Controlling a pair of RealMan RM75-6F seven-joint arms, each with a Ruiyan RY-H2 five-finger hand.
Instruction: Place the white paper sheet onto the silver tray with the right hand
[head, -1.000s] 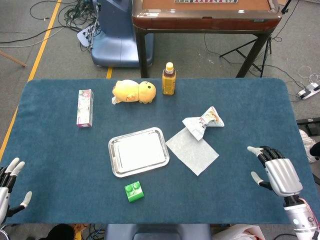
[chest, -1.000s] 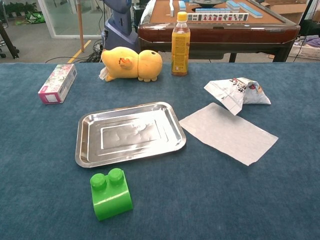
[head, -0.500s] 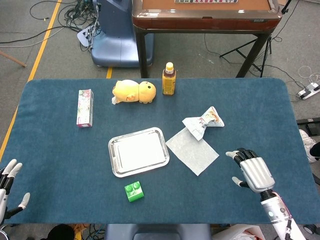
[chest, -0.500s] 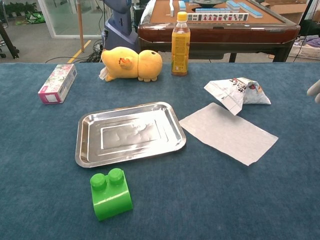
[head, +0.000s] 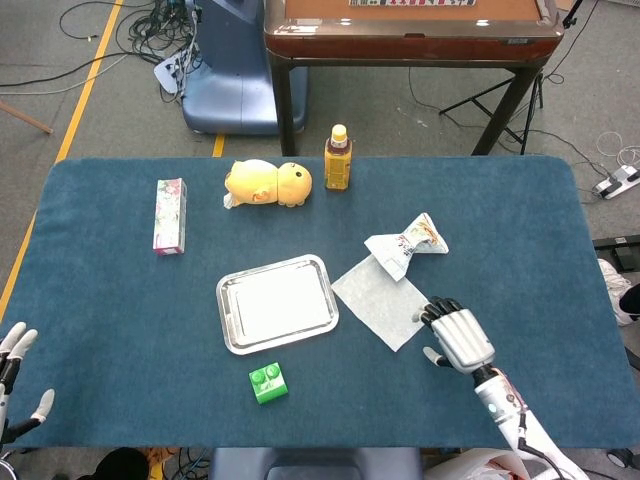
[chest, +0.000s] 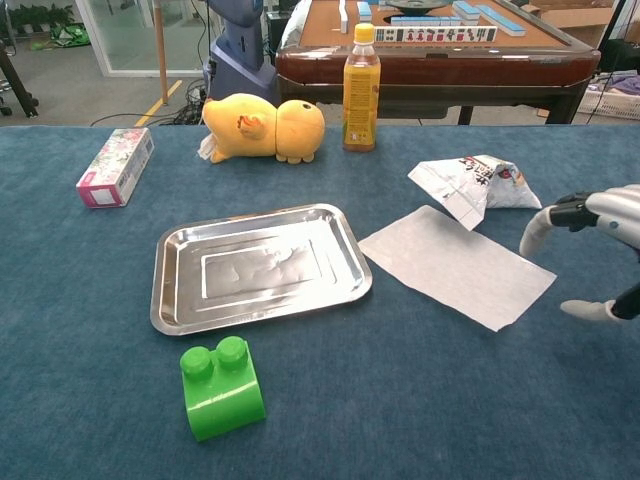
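Note:
The white paper sheet (head: 384, 302) (chest: 455, 265) lies flat on the blue table, just right of the silver tray (head: 277, 302) (chest: 258, 264), which holds nothing. My right hand (head: 458, 337) (chest: 598, 240) hovers at the sheet's right corner, fingers spread and holding nothing; whether it touches the paper I cannot tell. My left hand (head: 12, 380) stays at the table's front left corner, fingers apart and empty, and only shows in the head view.
A crumpled snack bag (head: 406, 244) (chest: 475, 183) lies on the sheet's far edge. A green brick (head: 268, 382) (chest: 221, 388) sits in front of the tray. Yellow plush toy (head: 266, 183), drink bottle (head: 338, 158) and small box (head: 169, 215) stand further back.
My right hand has moved left from the table's right edge to the paper's right corner. The left hand has drifted slightly sideways at the corner. Nothing on the table has shifted.

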